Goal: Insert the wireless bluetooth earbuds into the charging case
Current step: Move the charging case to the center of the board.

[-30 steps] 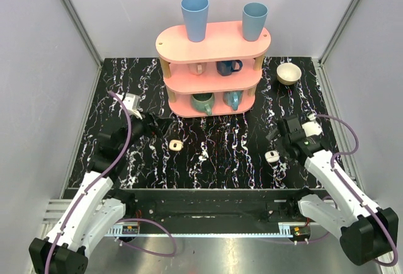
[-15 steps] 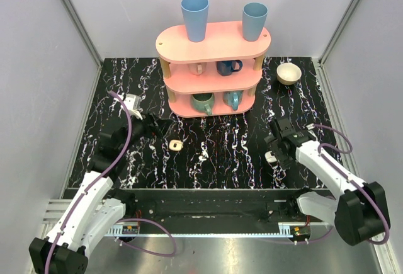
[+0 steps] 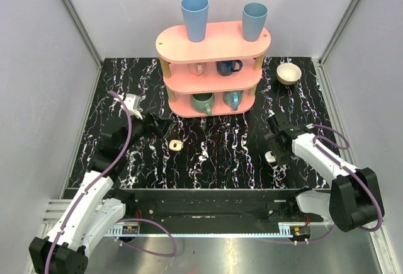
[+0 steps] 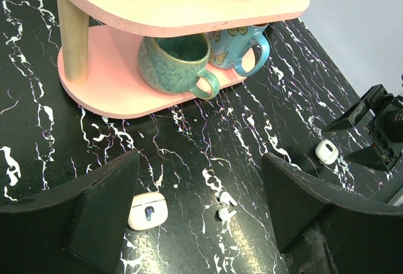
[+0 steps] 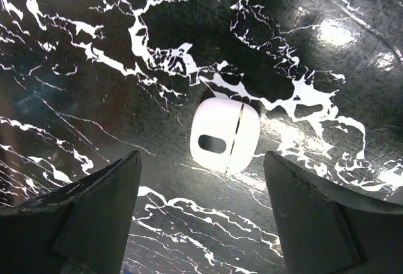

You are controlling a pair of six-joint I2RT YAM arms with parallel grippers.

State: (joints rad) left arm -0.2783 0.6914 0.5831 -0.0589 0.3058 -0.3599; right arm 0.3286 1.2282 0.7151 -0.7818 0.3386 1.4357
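Observation:
Two tiny white earbuds (image 4: 224,205) lie side by side on the black marbled table, seen in the left wrist view between and just ahead of my left gripper's (image 4: 201,182) open fingers. A closed cream charging case (image 4: 147,210) with a small lit display lies beside the left finger; from above the cream case (image 3: 175,144) sits right of my left gripper (image 3: 148,126). A second closed white case (image 5: 225,135) lies flat, just ahead of my right gripper's (image 5: 201,223) open, empty jaws. From above, my right gripper (image 3: 278,147) hovers beside this white case (image 3: 271,157).
A pink three-tier shelf (image 3: 214,66) stands at the back centre with two blue cups on top and mugs on its lower tiers, a green mug (image 4: 176,63) nearest. A cream bowl (image 3: 289,73) sits back right. Grey walls enclose the table.
My right arm has swung in toward the white case and brought its jaws over it, keeping them wide open. The left arm, earbuds and cream case have not moved.

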